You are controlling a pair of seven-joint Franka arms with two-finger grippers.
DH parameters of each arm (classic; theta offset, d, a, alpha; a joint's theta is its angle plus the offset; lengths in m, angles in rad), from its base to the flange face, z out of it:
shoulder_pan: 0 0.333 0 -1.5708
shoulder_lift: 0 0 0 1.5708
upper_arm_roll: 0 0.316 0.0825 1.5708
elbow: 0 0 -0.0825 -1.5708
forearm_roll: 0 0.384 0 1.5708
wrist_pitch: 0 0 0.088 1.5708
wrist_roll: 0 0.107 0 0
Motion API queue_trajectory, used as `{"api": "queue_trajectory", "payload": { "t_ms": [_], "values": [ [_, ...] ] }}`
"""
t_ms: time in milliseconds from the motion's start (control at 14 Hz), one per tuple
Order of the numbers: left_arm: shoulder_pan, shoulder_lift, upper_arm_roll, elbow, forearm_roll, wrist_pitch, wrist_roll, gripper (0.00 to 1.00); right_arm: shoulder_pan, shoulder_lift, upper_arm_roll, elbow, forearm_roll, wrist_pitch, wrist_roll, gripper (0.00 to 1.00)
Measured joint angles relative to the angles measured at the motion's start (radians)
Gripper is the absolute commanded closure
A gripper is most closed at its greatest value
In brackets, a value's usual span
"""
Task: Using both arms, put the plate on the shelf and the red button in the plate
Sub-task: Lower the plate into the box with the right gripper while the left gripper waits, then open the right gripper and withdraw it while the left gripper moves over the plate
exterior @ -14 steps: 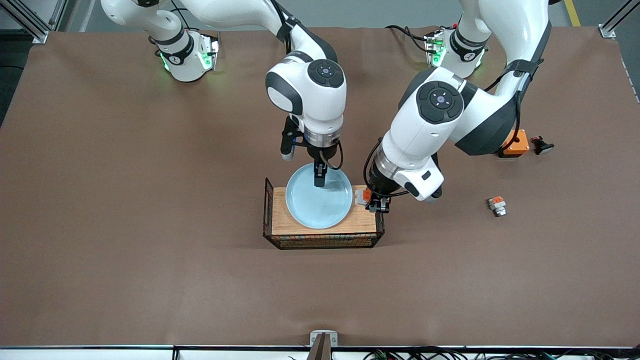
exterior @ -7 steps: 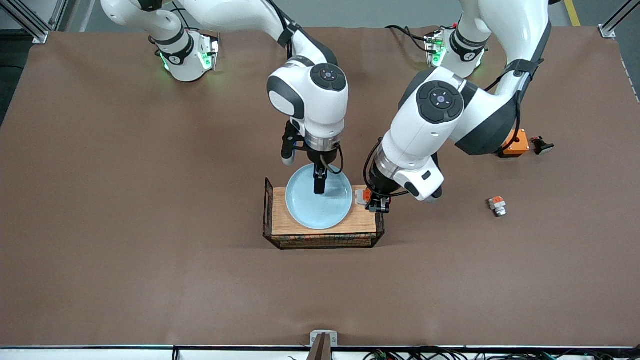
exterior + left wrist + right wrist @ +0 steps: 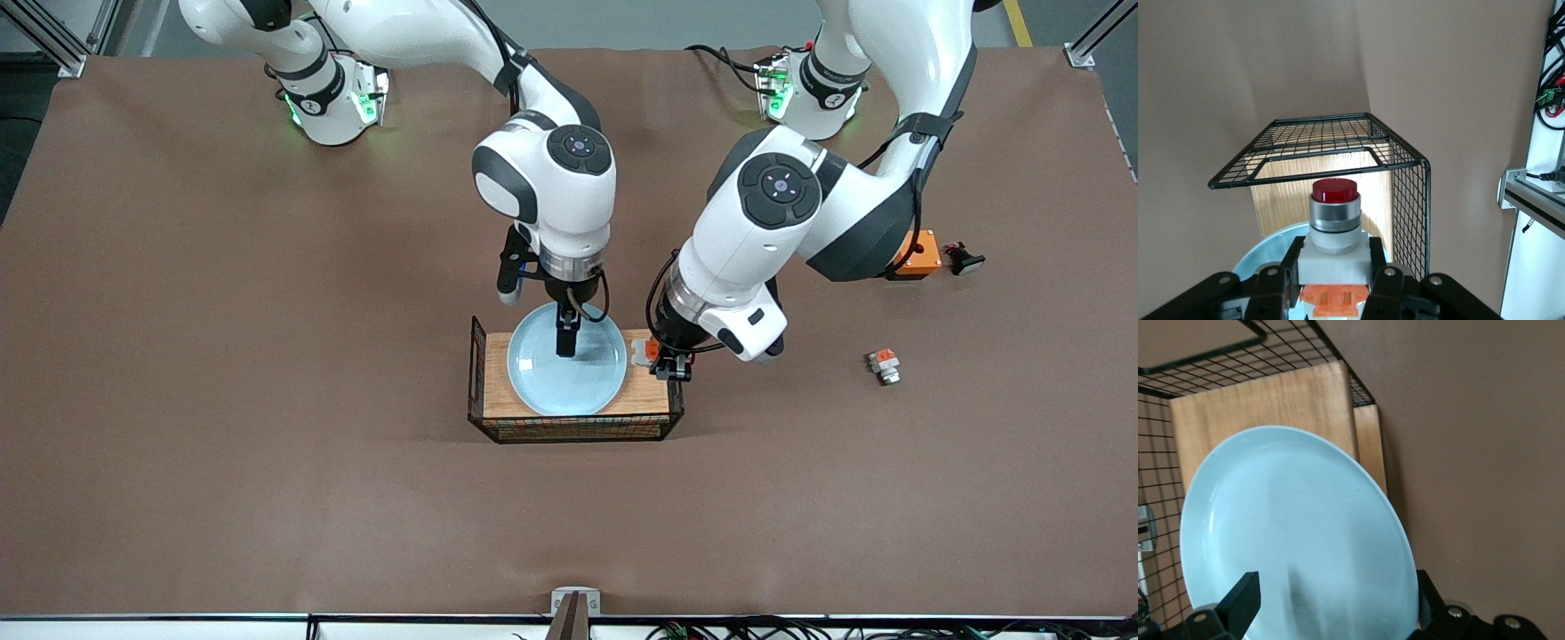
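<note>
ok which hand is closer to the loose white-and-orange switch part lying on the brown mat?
Left. The left hand, shut on the red-capped white button, is over the wire basket's end toward that part; the open right hand is over the pale blue round plate.

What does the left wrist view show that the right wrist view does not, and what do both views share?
Only the left wrist view shows the left gripper shut on the red button, whose dark red cap points at the upright mesh wall of the wire basket. Only the right wrist view shows the right gripper, open, its fingers above the plate's face. Both share the pale blue plate lying on the basket's wooden board, and the brown table.
</note>
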Motion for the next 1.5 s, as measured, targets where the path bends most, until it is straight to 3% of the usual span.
{"api": "queue_trajectory", "payload": {
  "t_ms": [286,571,1214,1500],
  "values": [
    [0.000,0.003,0.001,0.000,0.000,0.000,0.000,0.61,-0.003,0.001,0.000,0.003,0.152,-0.079,-0.016,0.00],
    [0.000,0.006,0.001,0.000,0.000,0.000,0.000,0.61,-0.020,0.001,0.001,0.009,0.198,-0.149,-0.076,0.00],
    [-0.048,0.023,0.009,0.005,0.000,0.009,-0.012,0.61,-0.211,-0.002,0.002,0.192,0.323,-0.513,-0.545,0.00],
    [-0.158,0.051,0.084,0.031,0.000,0.068,-0.047,0.61,-0.307,-0.035,0.003,0.220,0.329,-0.600,-0.771,0.00]
  ]
}}
